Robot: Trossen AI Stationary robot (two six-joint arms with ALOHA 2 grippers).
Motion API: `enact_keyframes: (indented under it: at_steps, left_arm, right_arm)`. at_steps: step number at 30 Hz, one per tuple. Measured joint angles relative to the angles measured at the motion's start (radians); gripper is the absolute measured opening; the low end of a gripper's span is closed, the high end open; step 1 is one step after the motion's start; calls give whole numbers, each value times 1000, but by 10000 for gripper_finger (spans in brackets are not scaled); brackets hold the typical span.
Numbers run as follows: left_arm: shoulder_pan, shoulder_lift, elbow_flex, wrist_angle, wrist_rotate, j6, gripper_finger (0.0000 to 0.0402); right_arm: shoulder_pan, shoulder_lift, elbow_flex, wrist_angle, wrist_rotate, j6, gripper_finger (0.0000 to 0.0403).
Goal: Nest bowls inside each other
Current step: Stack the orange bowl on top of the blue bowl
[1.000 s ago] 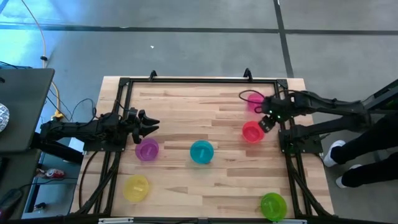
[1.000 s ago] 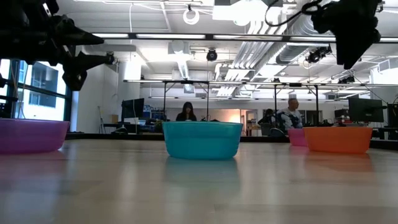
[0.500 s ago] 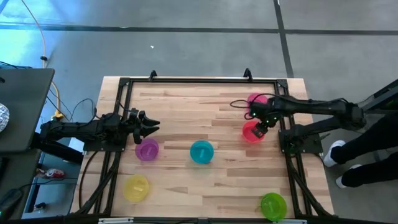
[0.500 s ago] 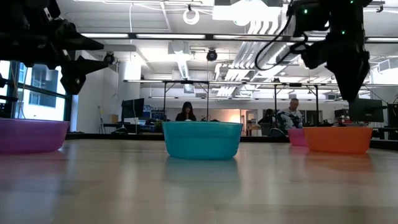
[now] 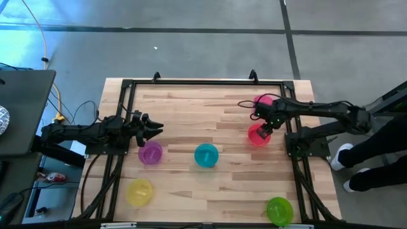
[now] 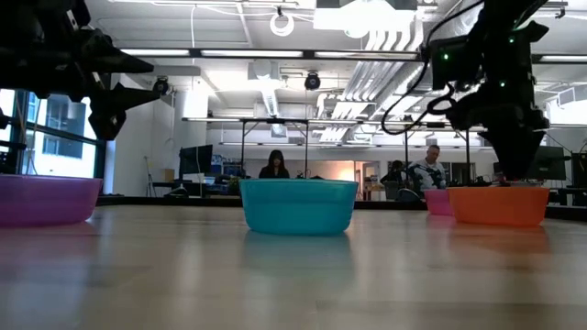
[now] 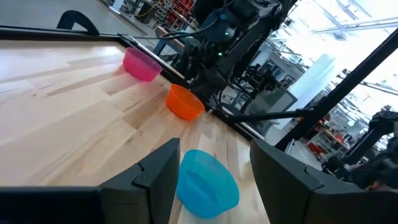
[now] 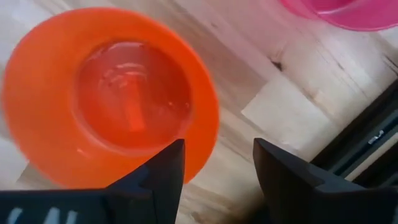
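Note:
Six bowls stand upright on the wooden table, each apart from the others. The red bowl (image 5: 256, 135) sits near the right edge, with the pink bowl (image 5: 262, 102) behind it. Purple (image 5: 151, 153), teal (image 5: 206, 155), yellow (image 5: 139, 192) and green (image 5: 279, 210) lie nearer. My right gripper (image 5: 264, 129) is open and points down at the red bowl's right rim (image 8: 210, 118). One finger is over the bowl and the other is outside it. My left gripper (image 5: 152, 127) hangs open above the table, just beyond the purple bowl. My right gripper stands open astride the red bowl's rim (image 6: 510, 189) on its right side, coming from above and pointing down. I cannot tell whether either finger touches the rim. The bowl rests flat on the table.
A black frame rail (image 5: 289, 137) runs along the table's right edge, close beside the red bowl. Bare wood lies between the teal and red bowls. In the low view, people sit in the room far behind the table.
My right gripper has moved a little toward the table's left, staying over the red bowl's right side. It has also come down to the height of the bowl's rim. The bowls have stayed where they were.

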State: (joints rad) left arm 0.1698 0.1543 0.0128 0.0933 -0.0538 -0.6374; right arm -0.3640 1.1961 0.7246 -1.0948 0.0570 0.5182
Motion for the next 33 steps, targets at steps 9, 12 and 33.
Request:
enact_keyframes:
  at_steps: [9, 12, 33]
  left_arm:
    - [0, 0, 0, 0, -8, -15, 184]
    - [0, 0, 0, 0, -15, -15, 184]
    - [0, 0, 0, 1, -41, -25, 184]
  right_arm:
    - [-78, 0, -5, 93, -60, -97, 146]
    - [-102, 0, -5, 99, -62, -121, 145]
    - [-180, 2, -5, 121, -140, -265, 145]
